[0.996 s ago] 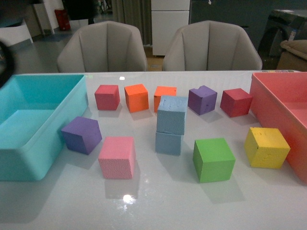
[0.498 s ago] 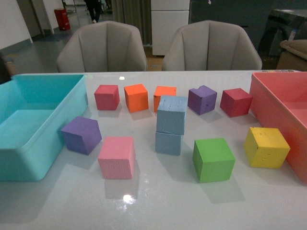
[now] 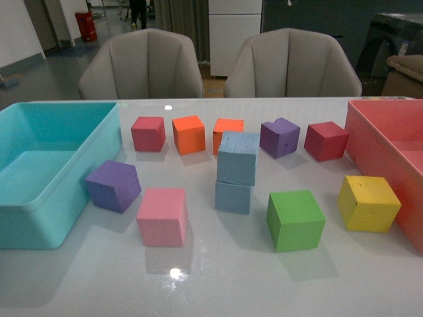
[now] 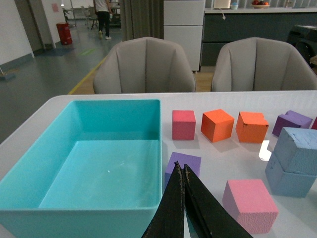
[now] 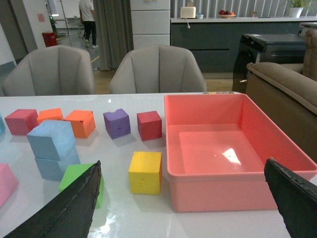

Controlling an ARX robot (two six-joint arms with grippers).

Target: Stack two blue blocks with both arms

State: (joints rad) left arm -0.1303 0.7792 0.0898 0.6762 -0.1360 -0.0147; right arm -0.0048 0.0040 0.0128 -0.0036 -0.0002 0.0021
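Two pale blue blocks stand stacked mid-table: the upper blue block [image 3: 237,158] rests slightly turned on the lower blue block [image 3: 232,197]. The stack also shows in the left wrist view [image 4: 296,160] and the right wrist view [image 5: 51,140]. No arm appears in the front view. My left gripper [image 4: 180,166] is shut with nothing in it, held high in front of the teal bin's near corner and a purple cube [image 4: 184,164]. My right gripper [image 5: 183,171] is wide open and empty, held above the table before the yellow cube [image 5: 145,171] and the pink bin.
A teal bin [image 3: 39,218] stands at the left, a pink bin [image 3: 377,135] at the right. Around the stack lie purple [image 3: 113,185], pink [image 3: 162,216], green [image 3: 295,219] and yellow [image 3: 368,203] cubes, and a back row of red, orange and purple cubes. Two chairs stand behind the table.
The dark arm part seen at the front view's left edge a second ago has left the picture. The blocks have not moved.
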